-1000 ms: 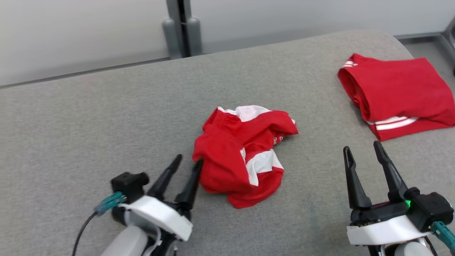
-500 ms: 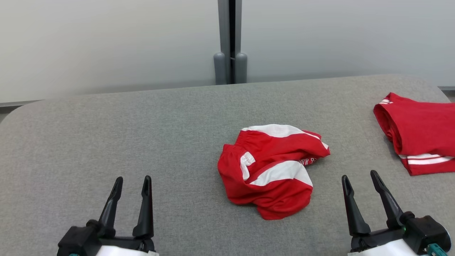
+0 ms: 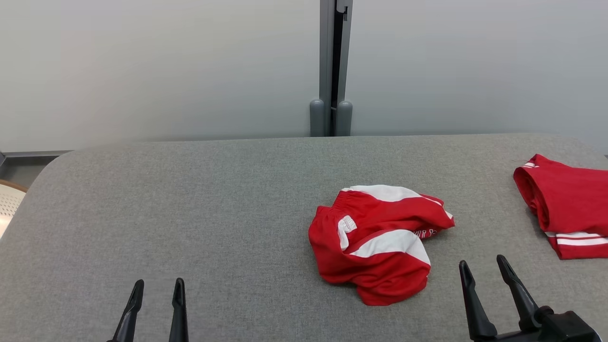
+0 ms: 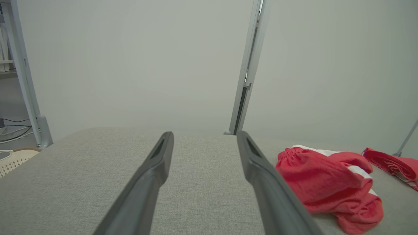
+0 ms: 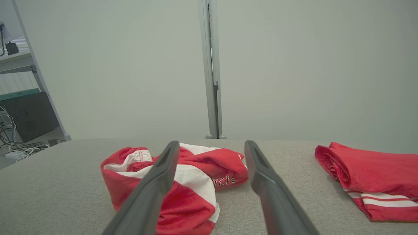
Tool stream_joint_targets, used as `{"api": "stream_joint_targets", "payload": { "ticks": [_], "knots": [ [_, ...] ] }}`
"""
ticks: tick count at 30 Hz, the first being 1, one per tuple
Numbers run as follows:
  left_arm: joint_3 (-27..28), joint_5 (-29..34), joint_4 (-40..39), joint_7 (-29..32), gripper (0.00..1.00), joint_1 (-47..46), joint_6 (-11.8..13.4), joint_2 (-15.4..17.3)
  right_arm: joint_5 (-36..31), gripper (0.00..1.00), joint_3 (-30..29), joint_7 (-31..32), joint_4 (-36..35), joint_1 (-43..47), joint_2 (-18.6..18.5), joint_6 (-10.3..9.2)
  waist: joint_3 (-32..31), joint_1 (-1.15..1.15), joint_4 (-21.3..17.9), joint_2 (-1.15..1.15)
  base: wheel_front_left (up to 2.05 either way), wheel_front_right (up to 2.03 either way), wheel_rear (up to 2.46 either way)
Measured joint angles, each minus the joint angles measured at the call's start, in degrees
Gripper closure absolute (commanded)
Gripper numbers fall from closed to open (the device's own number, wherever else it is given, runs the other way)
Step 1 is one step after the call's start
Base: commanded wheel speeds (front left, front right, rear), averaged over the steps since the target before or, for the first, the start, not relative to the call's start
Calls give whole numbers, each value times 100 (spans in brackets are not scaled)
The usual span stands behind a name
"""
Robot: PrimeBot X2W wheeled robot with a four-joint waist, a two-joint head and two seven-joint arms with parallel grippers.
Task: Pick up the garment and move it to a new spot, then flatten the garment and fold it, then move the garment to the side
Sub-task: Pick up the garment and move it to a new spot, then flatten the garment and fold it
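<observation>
**A:** Surface and room?

**B:** A grey fabric bench (image 3: 190, 213) stands before pale wall panels (image 3: 142, 66) joined by a grey post (image 3: 331, 71). The left tool (image 3: 158, 281) has its fingers apart and empty. Crumpled red-and-white shorts (image 3: 380, 242) lie right of centre. The right tool (image 3: 481, 260) is likewise apart. A folded red garment (image 3: 565, 204) lies far right.

**A:** Changed?

**B:** The camera has lifted. The left tool, earlier at the shorts' edge, now stands well clear.

Soft cloth garment (image 3: 375, 266), matt woven grey table cover (image 3: 190, 213), smooth grey metal post (image 3: 326, 66)
</observation>
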Motion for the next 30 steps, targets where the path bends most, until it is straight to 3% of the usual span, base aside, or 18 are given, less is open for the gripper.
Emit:
{"api": "stream_joint_targets", "payload": {
  "ticks": [11, 24, 30],
  "knots": [
    [-188, 289, 163, 0, 0, -5, 153, -5, -30, 0, 51, 0, 21, 20, 59, 0, 43, 0, -64, 0, 0, 0, 0],
    [-269, 337, 328, 0, 0, -32, 158, -5, -32, 0, 82, 0, 48, 26, 102, 0, 19, 0, -68, 0, 0, 0, 0],
    [-289, 355, 526, 0, 0, -117, -79, -5, -32, 0, 70, 0, 44, 27, 101, 0, 62, 0, -49, 0, 0, 0, 0]
  ]
}}
